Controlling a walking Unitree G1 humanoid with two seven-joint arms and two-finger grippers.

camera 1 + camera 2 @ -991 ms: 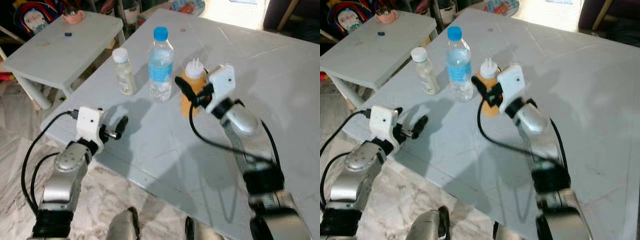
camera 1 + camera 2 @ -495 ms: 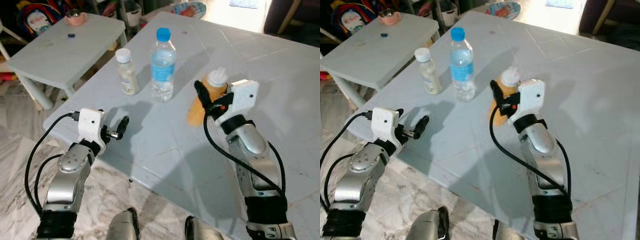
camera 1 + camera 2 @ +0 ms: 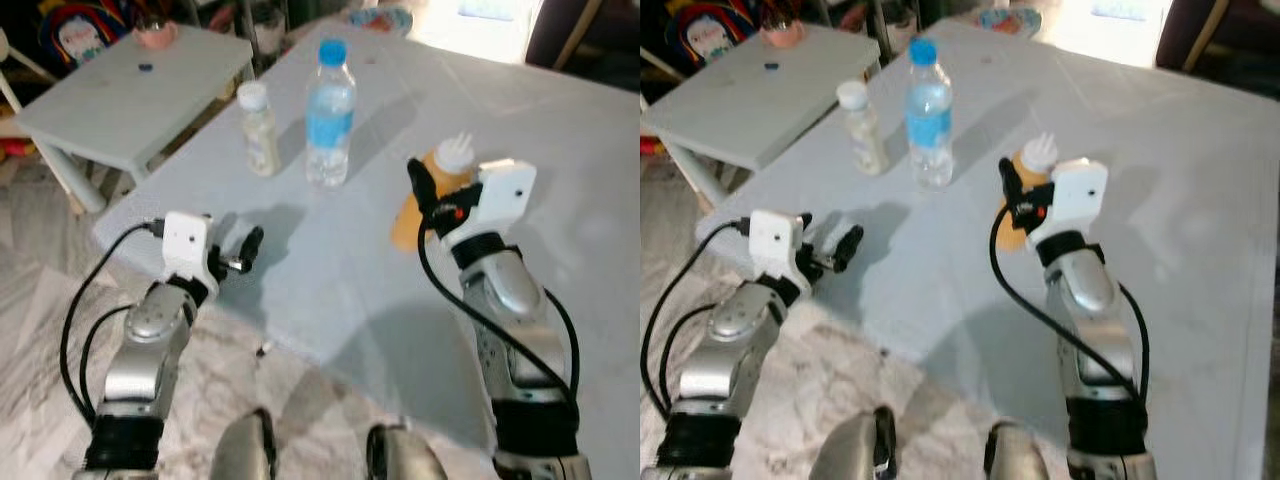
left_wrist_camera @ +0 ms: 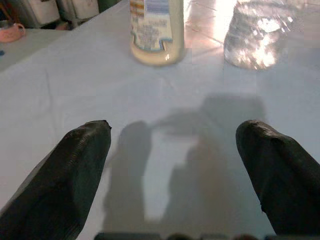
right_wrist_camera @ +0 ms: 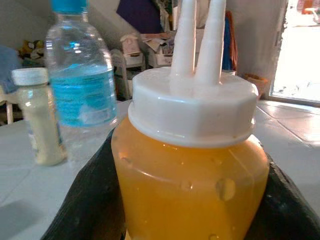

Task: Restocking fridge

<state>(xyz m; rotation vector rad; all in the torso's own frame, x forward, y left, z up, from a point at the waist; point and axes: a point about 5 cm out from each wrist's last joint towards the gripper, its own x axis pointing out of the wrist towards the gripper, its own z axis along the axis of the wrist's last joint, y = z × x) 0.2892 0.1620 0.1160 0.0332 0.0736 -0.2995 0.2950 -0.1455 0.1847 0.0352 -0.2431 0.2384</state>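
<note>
at the near edge of the grey table (image 3: 330, 290), toward seven o'clock in the head views, the left gripper (image 3: 243, 253) hangs over the table corner with its two black fingers (image 4: 75, 175) spread wide and nothing between them. its wrist view looks along the tabletop between those fingers to the base of a small cream bottle (image 4: 152, 30) and the bottom of a clear water bottle (image 4: 260, 35), both well ahead of the fingertips; the gripper's shadow lies on the surface between.

further in, toward two o'clock, the right gripper (image 3: 432, 205) is closed around an orange sauce bottle (image 3: 438, 195) with a white cap, one black finger visible on the near-left flank of it. the bottle leans, and the head views do not settle whether its base touches the table. the right wrist view gives what they cannot: the cap carries two white nozzles (image 5: 197, 40), the amber liquid (image 5: 190, 190) has small bubbles, and dark finger pads (image 5: 90, 200) press either side of the body.

beyond, toward eleven o'clock, the water bottle (image 3: 328, 115) with its blue cap and label stands upright, the cream bottle (image 3: 260, 130) just beside it at nine o'clock.

farther still, at ten o'clock, a low white side table (image 3: 120, 85) carries a pink cup (image 3: 155, 32) and a small blue object (image 3: 146, 68).
</note>
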